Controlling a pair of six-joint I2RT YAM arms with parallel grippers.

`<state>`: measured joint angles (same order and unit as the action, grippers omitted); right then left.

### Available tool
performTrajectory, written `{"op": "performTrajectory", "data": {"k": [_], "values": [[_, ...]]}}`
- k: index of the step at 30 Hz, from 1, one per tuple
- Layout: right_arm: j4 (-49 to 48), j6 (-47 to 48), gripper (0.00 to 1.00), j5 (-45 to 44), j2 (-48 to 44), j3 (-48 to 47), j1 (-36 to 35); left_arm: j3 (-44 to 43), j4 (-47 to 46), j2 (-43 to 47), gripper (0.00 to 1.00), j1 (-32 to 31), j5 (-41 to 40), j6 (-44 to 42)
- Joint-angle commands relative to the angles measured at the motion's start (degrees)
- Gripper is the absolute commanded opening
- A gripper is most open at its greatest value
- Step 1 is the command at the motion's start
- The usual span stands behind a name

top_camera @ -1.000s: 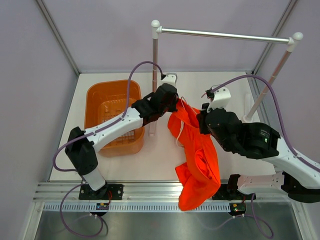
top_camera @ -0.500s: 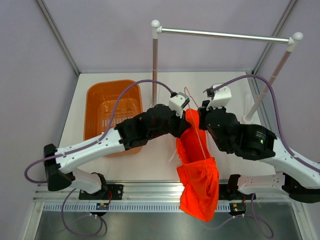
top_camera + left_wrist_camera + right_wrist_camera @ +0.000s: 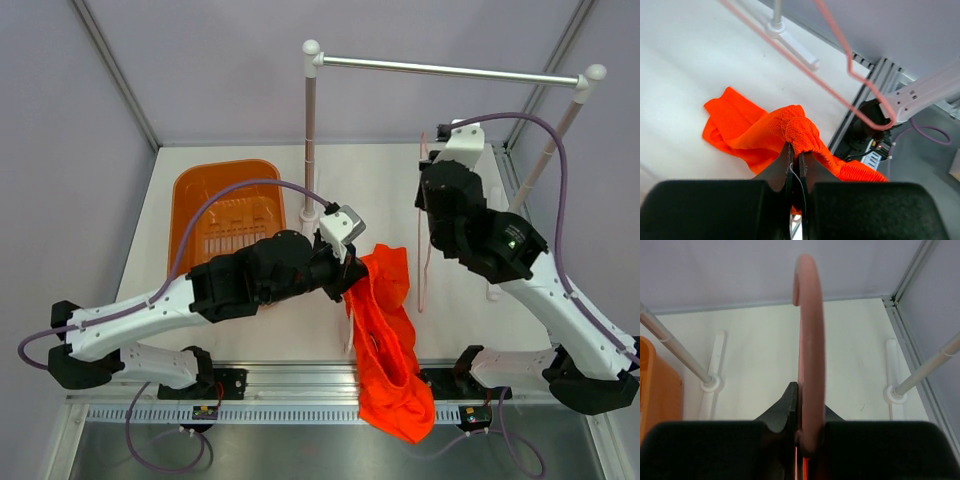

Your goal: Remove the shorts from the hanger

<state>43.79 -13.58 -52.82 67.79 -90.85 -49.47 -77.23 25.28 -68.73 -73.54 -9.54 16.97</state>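
The bright orange-red shorts [image 3: 388,345] hang from my left gripper [image 3: 352,277] and trail over the near rail. In the left wrist view my left gripper [image 3: 795,151] is shut on a bunched fold of the shorts [image 3: 747,131], with the white drawstring between the jaws. The pale-pink wire hanger [image 3: 424,262] hangs bare, right of the shorts and apart from them; it also shows in the left wrist view [image 3: 850,67]. My right gripper [image 3: 428,188] holds it high; in the right wrist view this gripper [image 3: 807,390] is shut on the hanger's hook [image 3: 810,335].
The orange slotted basket [image 3: 192,205] stands at the left. The silver rail [image 3: 450,70] spans the back on two pink posts [image 3: 309,140] with white feet [image 3: 710,385]. The aluminium rail [image 3: 300,380] runs along the near edge.
My left arm has pulled the shorts up and toward the near edge, off the hanger. My right arm has swung back and right, carrying the bare hanger away.
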Motion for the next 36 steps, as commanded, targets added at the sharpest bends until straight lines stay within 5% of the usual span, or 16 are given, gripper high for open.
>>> {"op": "performTrajectory", "data": {"k": [1, 6, 13, 16, 23, 28, 36], "values": [[-4.0, 3.7, 0.0, 1.2, -0.9, -7.8, 1.8, -2.2, 0.4, 2.8, 0.0, 0.0, -8.5, -2.3], [1.2, 3.4, 0.0, 2.6, 0.0, -11.7, 1.9, -12.7, 4.7, 1.8, 0.0, 2.0, -20.7, -7.4], [4.0, -1.6, 0.0, 8.4, -3.7, -7.0, 1.9, -36.3, 2.9, -3.0, 0.0, 9.8, -26.4, -21.9], [6.5, -3.2, 0.0, 9.9, -4.2, -5.4, 1.9, -42.5, -4.6, -5.1, 0.0, 10.8, -31.3, -32.5], [8.2, -4.3, 0.0, 12.6, -5.5, -2.0, 1.9, -41.9, -30.3, -3.9, 0.0, 11.9, -31.9, -54.5], [8.2, -3.8, 0.0, 12.9, -5.8, -1.7, 1.9, -36.3, -31.7, -2.4, 0.0, 18.1, -29.0, -52.1], [8.7, -4.1, 0.0, 13.7, -6.7, -0.4, 1.9, -18.6, -27.2, 0.2, 0.0, 31.9, -25.3, -32.6]]}}
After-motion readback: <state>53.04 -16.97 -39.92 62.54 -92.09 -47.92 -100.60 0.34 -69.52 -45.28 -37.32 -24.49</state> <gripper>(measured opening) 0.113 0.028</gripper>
